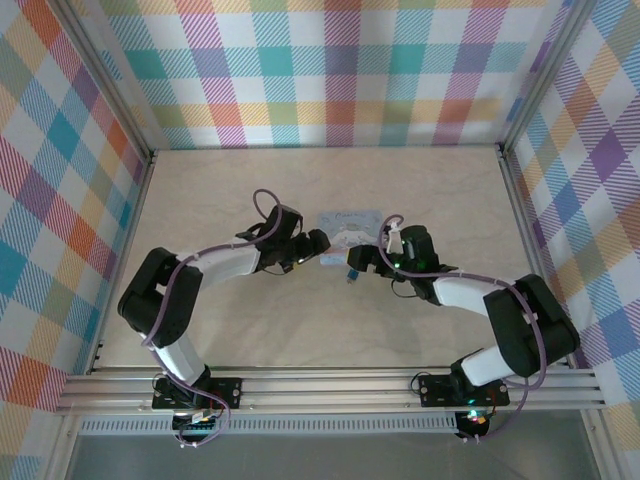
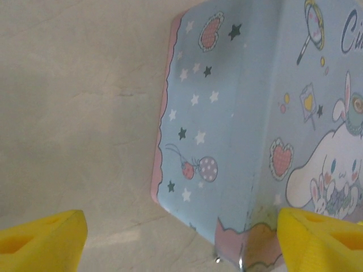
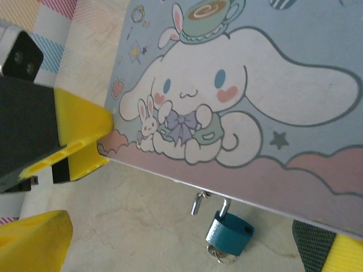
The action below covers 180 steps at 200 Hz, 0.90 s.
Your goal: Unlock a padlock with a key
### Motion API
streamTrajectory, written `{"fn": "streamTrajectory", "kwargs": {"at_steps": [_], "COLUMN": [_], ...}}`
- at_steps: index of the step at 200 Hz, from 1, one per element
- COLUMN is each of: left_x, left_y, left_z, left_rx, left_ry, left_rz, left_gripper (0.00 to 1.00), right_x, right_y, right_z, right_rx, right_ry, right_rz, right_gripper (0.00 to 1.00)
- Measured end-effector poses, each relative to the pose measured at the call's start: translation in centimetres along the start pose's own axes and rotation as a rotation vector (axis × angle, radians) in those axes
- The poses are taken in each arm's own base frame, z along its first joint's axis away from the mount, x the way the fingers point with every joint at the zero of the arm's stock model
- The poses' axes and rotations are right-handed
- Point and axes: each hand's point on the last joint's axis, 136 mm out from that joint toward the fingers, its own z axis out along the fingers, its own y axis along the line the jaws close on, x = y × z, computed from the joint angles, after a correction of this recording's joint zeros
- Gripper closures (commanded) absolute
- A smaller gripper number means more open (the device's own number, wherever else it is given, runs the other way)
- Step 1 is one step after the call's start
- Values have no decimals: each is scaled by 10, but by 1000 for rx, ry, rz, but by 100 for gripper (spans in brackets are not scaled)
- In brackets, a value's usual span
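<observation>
The padlock (image 3: 229,232) is seen lying on the table (image 3: 136,221) just against the front edge of the cartoon-printed tin box (image 3: 272,85), its blue body pointing away from the tin and its metal shackle reaching up to that edge beside a small metal hasp piece (image 3: 196,203). Whether the shackle is latched cannot be told. At the body's outer end a small silvery bit, taken to be the key (image 3: 218,256), is seen touching it (too small for it to be said whether it sits in the keyhole).

From above, the padlock (image 1: 352,272) is found at the tin's (image 1: 350,226) near edge, close in front of the right gripper (image 1: 362,262). In the right wrist view the right gripper's (image 3: 184,246) jaws are held wide apart, with the padlock between them and touched by neither.

The left gripper (image 1: 318,240) is placed at the tin's left end. Its (image 2: 181,243) jaws are likewise spread wide, with the tin's corner (image 2: 227,141) between them; one yellow finger (image 3: 82,139) is seen against the tin's corner.
</observation>
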Motion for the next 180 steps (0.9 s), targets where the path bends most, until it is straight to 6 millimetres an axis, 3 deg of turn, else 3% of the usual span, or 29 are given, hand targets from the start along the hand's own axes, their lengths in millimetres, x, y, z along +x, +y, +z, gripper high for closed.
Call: {"fn": "streamTrajectory", "kwargs": {"at_steps": [55,129,162,180], "left_x": [24,32,27,17], "left_y": [24,41,29,9], "left_z": [-24,-48,-63,-71], "left_rx": [5,-67,-36,10], "left_ry": [-2,-12,-29,-47], "left_rz": [-42,-54,-34,-14], "left_gripper": [14,13,13,14], "right_x": [-8,1,7,16], "right_y": [0,7,16,17], "right_z": [11,12,2,1], "right_rx": [-8,-55,-97,-109], "right_ry": [3,56,59,79], "right_rz": [-124,-202,-222,-220], "right_gripper": [0,0,1,2]}}
